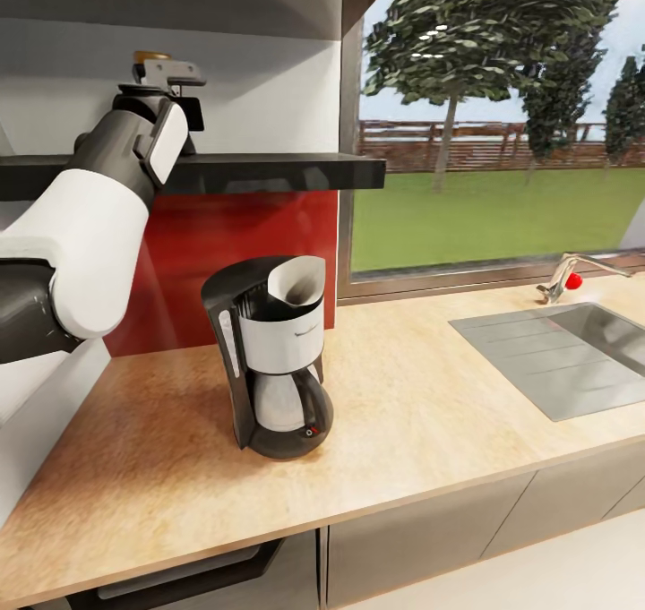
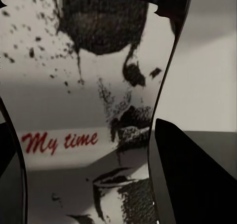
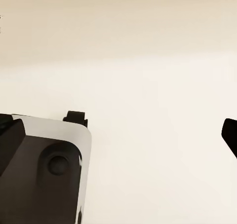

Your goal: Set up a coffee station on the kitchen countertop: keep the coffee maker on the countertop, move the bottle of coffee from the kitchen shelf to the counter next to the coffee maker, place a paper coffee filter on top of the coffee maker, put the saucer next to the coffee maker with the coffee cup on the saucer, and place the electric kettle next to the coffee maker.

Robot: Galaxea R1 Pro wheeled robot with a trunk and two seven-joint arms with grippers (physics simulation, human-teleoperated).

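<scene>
The black-and-white coffee maker (image 1: pixel 273 359) stands on the wooden countertop (image 1: pixel 430 413), and a white paper coffee filter (image 1: pixel 300 287) sits in its top. My left arm reaches up to the dark kitchen shelf (image 1: pixel 269 173). There my left gripper (image 1: pixel 167 80) is shut on the bottle of coffee (image 1: pixel 152 56), whose gold lid shows above the gripper. In the left wrist view the bottle's label (image 2: pixel 84 110), printed "My time", spans the gap between both dark fingers (image 2: pixel 190 179). My right gripper hangs open over a pale surface, one fingertip (image 3: pixel 230 137) at the frame's edge.
A steel sink (image 1: pixel 564 355) with a tap (image 1: pixel 573 274) is set in the counter at the right, under a large window (image 1: pixel 502 117). A red backsplash (image 1: pixel 233 252) lies behind the coffee maker. Part of my own base (image 3: pixel 44 169) shows below the right gripper.
</scene>
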